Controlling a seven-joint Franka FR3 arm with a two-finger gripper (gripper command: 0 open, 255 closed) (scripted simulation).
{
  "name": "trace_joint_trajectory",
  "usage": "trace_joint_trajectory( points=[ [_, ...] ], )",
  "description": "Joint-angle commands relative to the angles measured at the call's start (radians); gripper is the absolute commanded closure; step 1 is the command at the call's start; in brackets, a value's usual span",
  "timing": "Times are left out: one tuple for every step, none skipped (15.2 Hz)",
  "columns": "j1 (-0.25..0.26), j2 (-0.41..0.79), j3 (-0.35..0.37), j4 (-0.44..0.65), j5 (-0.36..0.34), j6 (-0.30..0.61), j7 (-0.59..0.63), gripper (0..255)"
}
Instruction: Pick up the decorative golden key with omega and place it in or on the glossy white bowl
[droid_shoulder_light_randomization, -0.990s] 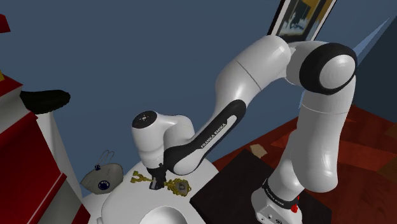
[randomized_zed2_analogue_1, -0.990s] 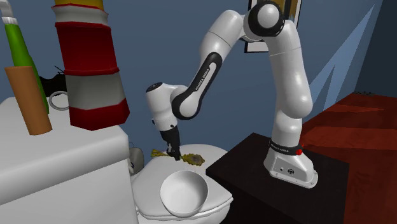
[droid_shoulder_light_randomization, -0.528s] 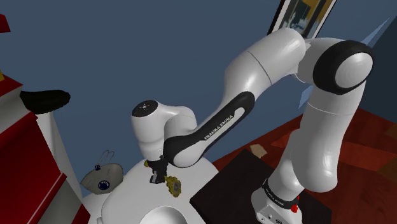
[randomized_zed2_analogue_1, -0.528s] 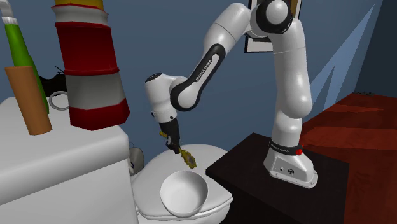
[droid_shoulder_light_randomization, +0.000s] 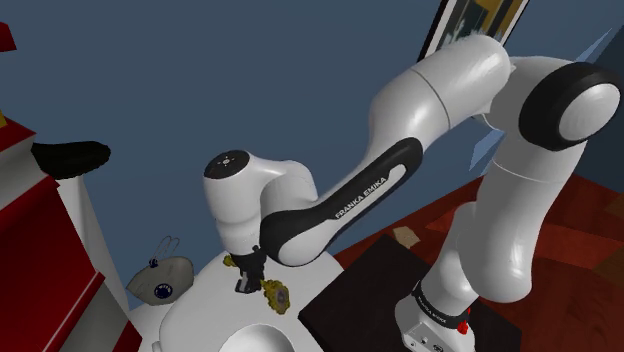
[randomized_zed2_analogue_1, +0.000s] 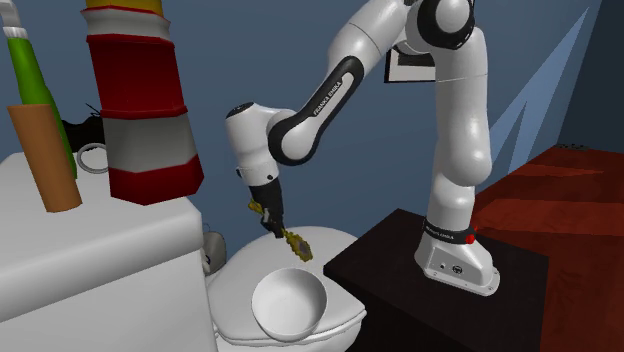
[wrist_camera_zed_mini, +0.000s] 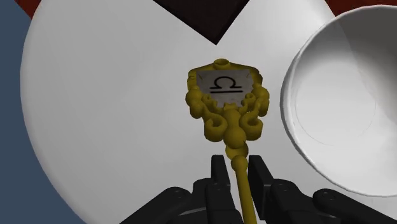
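— What did the wrist view give you that the other two didn't?
— It showed you the omega sign on the grey plate in the head of the golden key (wrist_camera_zed_mini: 226, 102). In the shoulder view and the second exterior view, that key was just a gold slant under your claw (wrist_camera_zed_mini: 238, 167). The second exterior view gave you the whole white bowl (randomized_zed2_analogue_1: 290, 300), sitting on the toilet lid (wrist_camera_zed_mini: 95, 114) below the claw.
— How many of each?
— One key, one bowl, and one claw with two fingers.
— And the claw's grip?
— It was nearly closed, with both fingers pinching the key's shaft. The head stuck out ahead of the fingertips and tilted down toward the lid. The bowl's rim sat just beside the head, apart from it.
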Motion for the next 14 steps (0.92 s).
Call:
trace_joint_trajectory(
  points=[
    [0.024, -0.012, 0.022, -0.011, 0.015, -0.003, 0.037, 255],
    [0.038, -0.015, 0.034, -0.015, 0.022, -0.005, 0.058, 255],
    [0.051, -0.018, 0.046, -0.017, 0.029, -0.007, 0.079, 255],
    [0.065, -0.020, 0.058, -0.018, 0.036, -0.009, 0.101, 255],
    [0.079, -0.021, 0.070, -0.018, 0.042, -0.012, 0.122, 255],
    [0.093, -0.021, 0.081, -0.017, 0.047, -0.014, 0.144, 255],
    [0.107, -0.020, 0.093, -0.015, 0.052, -0.017, 0.167, 255],
    [0.122, -0.017, 0.105, -0.011, 0.057, -0.020, 0.190, 255],
    [0.140, -0.013, 0.119, -0.005, 0.061, -0.024, 0.219, 255],
    [0.141, -0.003, 0.117, -0.009, 0.054, -0.012, 0.224, 255],
    [0.142, 0.009, 0.115, -0.011, 0.046, 0.000, 0.230, 255],
    [0.144, 0.020, 0.113, -0.014, 0.038, 0.011, 0.236, 255],
    [0.146, 0.031, 0.110, -0.017, 0.030, 0.023, 0.242, 255],
    [0.148, 0.043, 0.108, -0.019, 0.021, 0.035, 0.248, 255]
  ],
)
